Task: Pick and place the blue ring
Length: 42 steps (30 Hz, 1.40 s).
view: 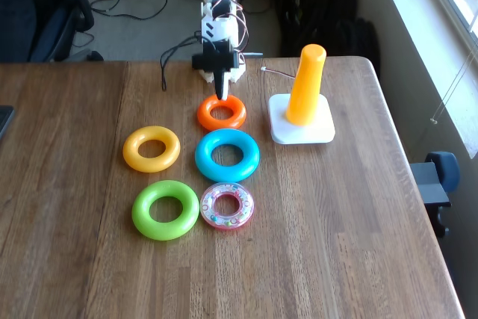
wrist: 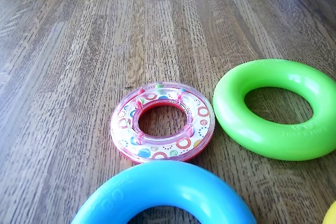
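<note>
The blue ring (view: 204,156) lies flat on the wooden table (view: 336,229), in the middle of a group of rings in the fixed view. Its upper arc (wrist: 168,182) fills the bottom edge of the wrist view. My gripper (view: 222,95) points down at the far side of the table, its dark tip just over the far rim of an orange ring (view: 205,113). The fingers look pressed together with nothing in them. The blue ring sits one ring-width nearer the camera than the tip.
A green ring (wrist: 231,111) (view: 143,213) and a clear pink beaded ring (wrist: 122,124) (view: 210,207) lie beyond the blue one in the wrist view. A yellow ring (view: 133,149) lies to its left. An orange cone peg (view: 308,80) stands on a white base (view: 299,132) at the right.
</note>
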Tool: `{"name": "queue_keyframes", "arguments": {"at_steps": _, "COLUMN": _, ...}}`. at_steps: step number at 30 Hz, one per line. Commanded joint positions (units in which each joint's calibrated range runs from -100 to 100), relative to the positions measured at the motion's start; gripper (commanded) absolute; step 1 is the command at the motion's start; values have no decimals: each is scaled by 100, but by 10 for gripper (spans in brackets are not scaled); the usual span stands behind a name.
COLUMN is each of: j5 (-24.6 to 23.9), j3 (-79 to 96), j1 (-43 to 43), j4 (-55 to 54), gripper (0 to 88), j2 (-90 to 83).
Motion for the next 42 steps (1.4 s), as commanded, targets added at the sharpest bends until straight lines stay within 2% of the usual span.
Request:
{"name": "queue_keyframes", "arguments": {"at_steps": 1, "j5": -176, "j3": -1430, "j1": 39, "j4": -131, "gripper": 358, "j2": 1527}}
{"name": "queue_keyframes", "arguments": {"at_steps": 9, "j5": -508, "j3": -3192, "j1": 46, "j4": -123, "gripper": 358, "j2": 3870}}
{"name": "queue_keyframes", "arguments": {"at_steps": 18, "j5": -571, "j3": -4140, "j1": 46, "j4": -123, "gripper": 358, "j2": 5438}}
{"name": "queue_keyframes", "arguments": {"at_steps": 29, "j5": -591, "j3": -4078, "j1": 46, "j4": 347, "gripper": 358, "j2": 5647}}
{"name": "queue_keyframes", "arguments": {"at_steps": 36, "j5": -947, "j3": -4158, "j1": 46, "j4": 1109, "gripper": 358, "j2": 5638}}
{"name": "queue_keyframes", "arguments": {"at_steps": 42, "j5": -1016, "j3": -4310, "j1": 39, "j4": 1490, "gripper": 358, "j2": 5663}}
